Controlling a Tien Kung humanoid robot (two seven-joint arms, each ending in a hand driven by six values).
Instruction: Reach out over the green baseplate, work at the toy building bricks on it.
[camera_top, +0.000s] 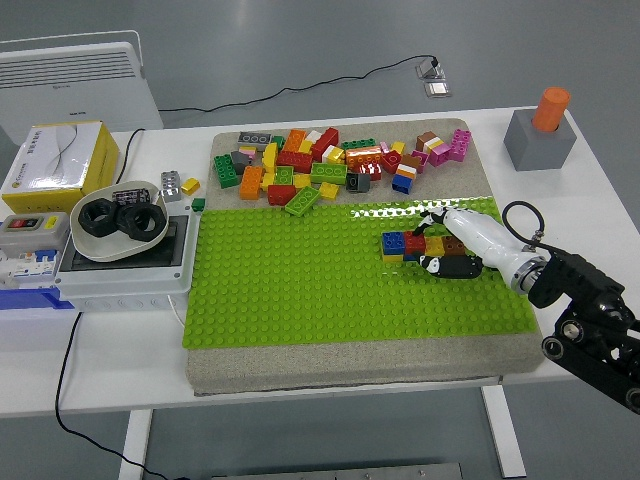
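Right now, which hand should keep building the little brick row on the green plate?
The right hand. It is already over the green baseplate, fingers around the brick row. No left arm shows at all.

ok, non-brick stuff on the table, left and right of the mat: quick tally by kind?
Black hex nuts in the white bowl: 2
Yellow box: 1
Grey switch unit with red button: 1
Grey block holding an orange cylinder: 1
Total of these: 5, not counting the bowl, the cylinder, the device under the bowl or the blue-and-white item at the left edge
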